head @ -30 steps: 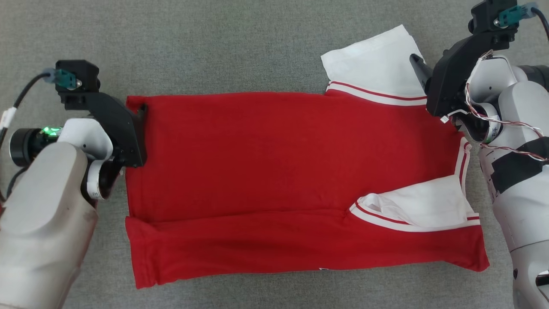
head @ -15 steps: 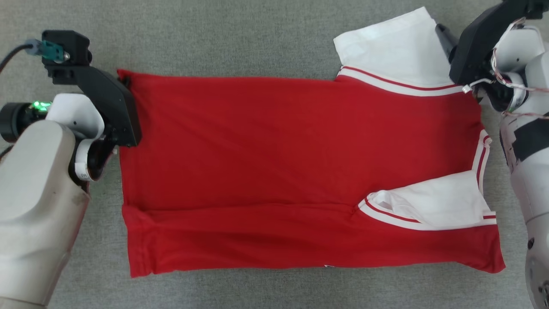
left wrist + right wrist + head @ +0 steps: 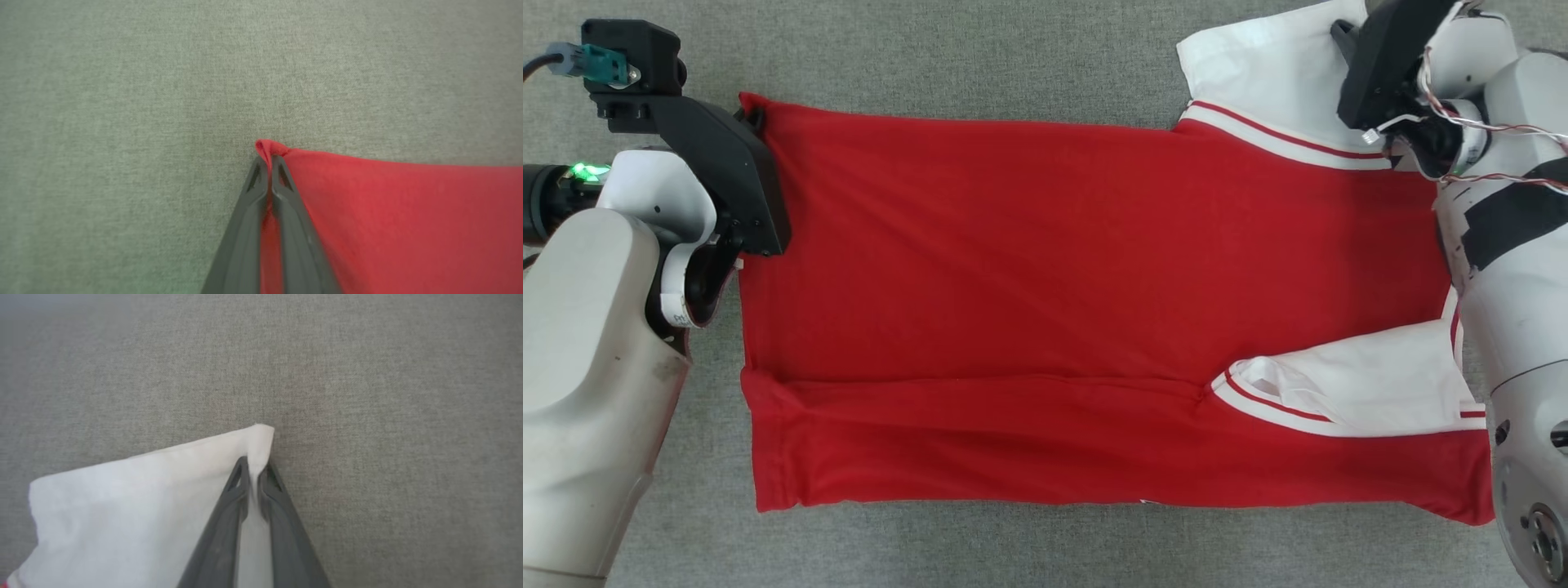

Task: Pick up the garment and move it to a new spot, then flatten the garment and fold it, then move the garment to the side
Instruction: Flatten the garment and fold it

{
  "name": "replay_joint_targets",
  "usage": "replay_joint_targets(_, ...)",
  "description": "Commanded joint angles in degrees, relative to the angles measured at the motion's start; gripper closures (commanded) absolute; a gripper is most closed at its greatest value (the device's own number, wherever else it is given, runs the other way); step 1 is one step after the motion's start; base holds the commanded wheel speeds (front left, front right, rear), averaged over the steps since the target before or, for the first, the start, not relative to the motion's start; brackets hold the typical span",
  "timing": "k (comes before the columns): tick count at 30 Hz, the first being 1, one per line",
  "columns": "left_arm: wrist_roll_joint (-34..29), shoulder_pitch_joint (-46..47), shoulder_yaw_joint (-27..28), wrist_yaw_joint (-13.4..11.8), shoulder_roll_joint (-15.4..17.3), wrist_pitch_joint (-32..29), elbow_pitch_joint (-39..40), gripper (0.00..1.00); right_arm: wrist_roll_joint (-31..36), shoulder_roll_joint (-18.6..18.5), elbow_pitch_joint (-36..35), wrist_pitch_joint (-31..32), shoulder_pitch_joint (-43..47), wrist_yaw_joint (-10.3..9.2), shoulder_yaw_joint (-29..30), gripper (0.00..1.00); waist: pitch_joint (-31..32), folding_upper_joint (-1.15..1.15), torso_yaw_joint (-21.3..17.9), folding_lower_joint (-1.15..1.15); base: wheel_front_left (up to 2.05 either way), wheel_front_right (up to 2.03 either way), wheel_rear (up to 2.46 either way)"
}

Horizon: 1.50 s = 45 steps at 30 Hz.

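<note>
We logged the garment [image 3: 1045, 269], a red tee with white sleeves, spread flat across the middle of the head view, with a crease running along its lower part. Its upper-left corner sat pinched in the left gripper [image 3: 265, 161], jaws closed tight on the red hem, and a small nub of cloth poked past the tips. The upper white sleeve [image 3: 1258, 73] lay at the top right of the frame. The right gripper [image 3: 254, 464] had its jaws narrowed onto that sleeve's corner, with white fabric between the fingers. The second white sleeve [image 3: 1364, 384] lay folded onto the body at lower right, its right end hidden by the right forearm [image 3: 1503, 327]. The grey fabric surface [image 3: 980, 57] showed along the top, left and bottom edges. In both wrist views we saw bare surface beyond the held corners.
</note>
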<state>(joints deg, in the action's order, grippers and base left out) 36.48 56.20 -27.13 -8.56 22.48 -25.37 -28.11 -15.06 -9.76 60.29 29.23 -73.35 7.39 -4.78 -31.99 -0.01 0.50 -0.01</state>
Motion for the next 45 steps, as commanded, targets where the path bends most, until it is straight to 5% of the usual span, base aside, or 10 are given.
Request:
replay_joint_targets(1,0.83,-1.84,-0.60,-0.16,-0.29,-0.39,-0.94,1.00,-0.30,0.74,1.45,0.38,2.09,0.17,-1.00,1.00,-0.01,0.01,-0.06,0.01,0.00,0.00,0.00)
replay_joint_targets(13,-0.14,-3.99,2.65,-1.87,-2.77,15.26,-0.01,1.00,-1.34,-3.02,-3.94,-20.24,3.29,0.03,-4.87,1.00,3.43,0.01,-0.43,0.01,0.00,0.00,0.00)
replay_joint_targets(24,0.62,-10.06,2.00,-0.03,-4.68,22.88,-0.69,1.00,-9.87,-6.65,-9.14,-29.48,11.50,0.03,-10.78,1.00,9.91,0.01,-1.00,0.01,0.00,0.00,0.00)
replay_joint_targets(33,0.66,-18.56,1.03,0.33,-3.54,26.38,-0.36,1.00,-18.50,-12.31,-19.86,-28.25,25.20,0.03,-18.71,1.00,16.05,0.01,-1.80,0.01,0.00,0.00,0.00)
replay_joint_targets(45,2.41,-25.86,1.20,0.32,-2.75,28.67,-4.27,1.00,-20.67,-17.53,-34.17,-21.50,40.72,0.03,-21.60,1.00,20.01,0.01,-4.15,0.01,0.00,0.00,0.00)
